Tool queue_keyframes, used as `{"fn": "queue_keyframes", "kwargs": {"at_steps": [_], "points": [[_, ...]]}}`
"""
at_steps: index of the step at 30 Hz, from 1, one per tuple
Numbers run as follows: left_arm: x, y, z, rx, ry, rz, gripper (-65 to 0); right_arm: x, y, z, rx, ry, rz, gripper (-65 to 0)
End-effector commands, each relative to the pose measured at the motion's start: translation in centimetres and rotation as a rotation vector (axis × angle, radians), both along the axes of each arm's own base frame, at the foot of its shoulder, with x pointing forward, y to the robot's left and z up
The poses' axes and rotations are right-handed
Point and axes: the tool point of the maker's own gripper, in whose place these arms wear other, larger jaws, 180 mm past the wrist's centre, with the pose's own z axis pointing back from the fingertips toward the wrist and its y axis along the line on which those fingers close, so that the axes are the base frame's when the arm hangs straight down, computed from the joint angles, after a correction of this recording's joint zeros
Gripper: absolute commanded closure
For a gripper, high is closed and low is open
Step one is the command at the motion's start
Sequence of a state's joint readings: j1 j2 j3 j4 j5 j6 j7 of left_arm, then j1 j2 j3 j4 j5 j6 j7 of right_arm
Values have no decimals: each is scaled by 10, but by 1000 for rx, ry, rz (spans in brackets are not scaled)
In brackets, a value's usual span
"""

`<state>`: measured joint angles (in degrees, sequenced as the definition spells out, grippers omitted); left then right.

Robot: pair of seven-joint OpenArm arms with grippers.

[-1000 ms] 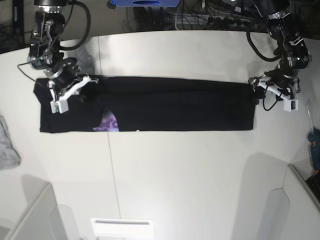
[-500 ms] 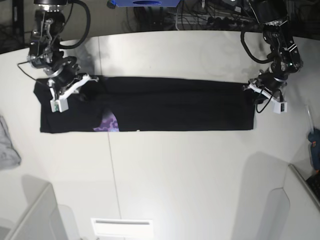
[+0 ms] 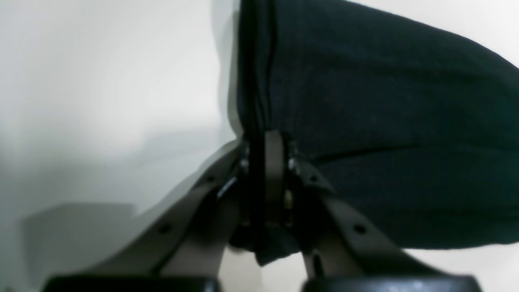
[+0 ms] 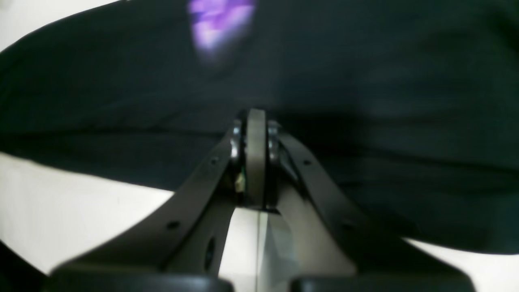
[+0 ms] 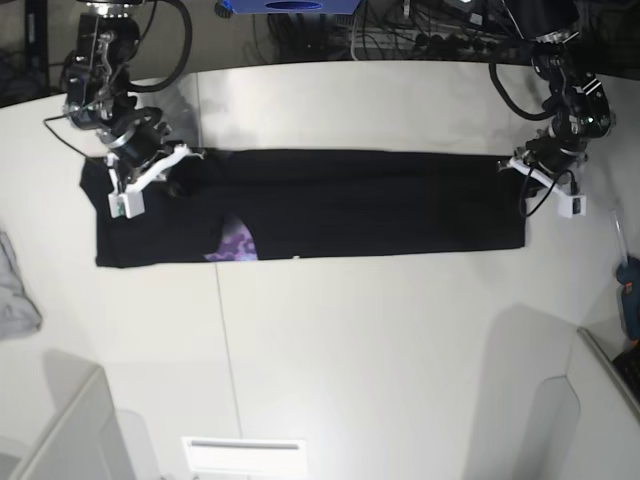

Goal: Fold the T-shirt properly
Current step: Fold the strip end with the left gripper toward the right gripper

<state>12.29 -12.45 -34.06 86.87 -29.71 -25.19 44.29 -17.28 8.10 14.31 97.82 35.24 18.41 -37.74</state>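
Base view: a large white table (image 5: 350, 340) is seen from above, and it fills most of the picture. Across its far half the black T-shirt (image 5: 380, 205) is laid out as a long, narrow folded band, stretched from 9 o'clock to 3 o'clock. A small purple patch of print (image 5: 236, 244) is exposed at the band's near edge, toward 8 o'clock. A crumpled grey cloth (image 5: 14, 292) is found at the table's 9 o'clock border, well apart from the T-shirt. A dark tangle of cables (image 5: 400, 35) is seen beyond the far edge at 12 o'clock, and a small blue object (image 5: 630, 285) lies at the 3 o'clock border; what it is cannot be made out.

The left gripper (image 5: 527, 172) is placed on the T-shirt's end at 2 o'clock. In the left wrist view its jaws are drawn narrow, and a fold of the black cloth (image 3: 365, 121) is pinched between the fingertips (image 3: 274, 162), with the cloth's edge running up toward 12 o'clock and some cloth hanging down behind the jaws.

The right gripper (image 5: 168, 172) is set on the opposite end at 10 o'clock. In the right wrist view its jaws are pressed together right at the edge of the dark cloth (image 4: 365, 101), the fingertips (image 4: 255, 134) touching it, but whether any cloth is caught between them cannot be told. The purple print (image 4: 219, 20) is blurred at 12 o'clock in that view.
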Motion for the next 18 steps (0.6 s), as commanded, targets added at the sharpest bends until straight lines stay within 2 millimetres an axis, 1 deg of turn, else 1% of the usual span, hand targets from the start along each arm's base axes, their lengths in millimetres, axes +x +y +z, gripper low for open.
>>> {"fn": "queue_keyframes", "kwargs": {"at_steps": [1, 4, 9, 12, 15, 18], "points": [[13, 5, 22, 33, -72, -12, 0, 9, 1, 13, 12, -52, -8, 0], [12, 2, 41, 74, -110, -39, 0, 9, 3, 12, 19, -52, -10, 0], [10, -8, 62, 116, -151, -82, 0, 10, 9, 13, 44, -56, -26, 0], [9, -14, 74, 137, -174, -104, 0, 10, 1, 13, 58, -57, -79, 0], [10, -35, 77, 133, -184, -165, 0, 10, -4, 13, 62, -59, -104, 0], [11, -55, 81, 128, -195, -223, 0, 10, -3, 13, 63, -59, -103, 0]]}}
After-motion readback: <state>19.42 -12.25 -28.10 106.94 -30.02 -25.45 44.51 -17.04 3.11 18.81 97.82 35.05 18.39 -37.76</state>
